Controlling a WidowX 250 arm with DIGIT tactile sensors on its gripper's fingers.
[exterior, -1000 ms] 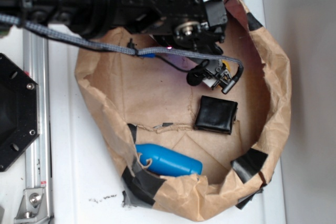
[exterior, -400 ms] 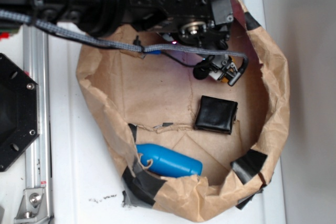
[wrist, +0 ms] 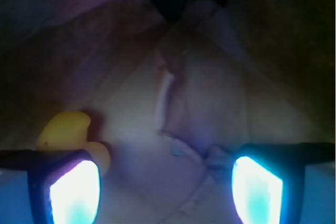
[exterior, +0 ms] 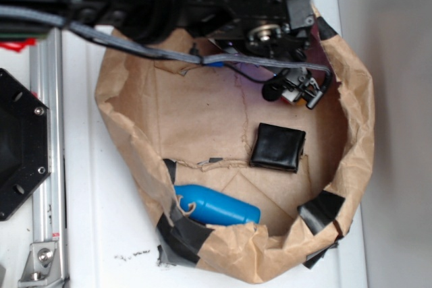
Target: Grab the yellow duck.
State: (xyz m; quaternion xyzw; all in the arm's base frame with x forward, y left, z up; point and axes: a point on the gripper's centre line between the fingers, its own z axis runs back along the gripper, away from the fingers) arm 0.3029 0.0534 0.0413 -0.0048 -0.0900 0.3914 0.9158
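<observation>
Approaching was the step: the claw (wrist: 165, 184) hung with jaws apart, the small glossy yellow rubber duck (wrist: 71, 137) left of centre, needing a leftward shift.

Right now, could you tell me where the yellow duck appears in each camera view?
Exterior: only a yellow-orange sliver of the yellow duck peeks out beside the gripper, upper right inside the brown paper bag.
Wrist: lower left, the duck sits partly behind one finger.
Shared landmark: the bag's creased paper floor.
</observation>
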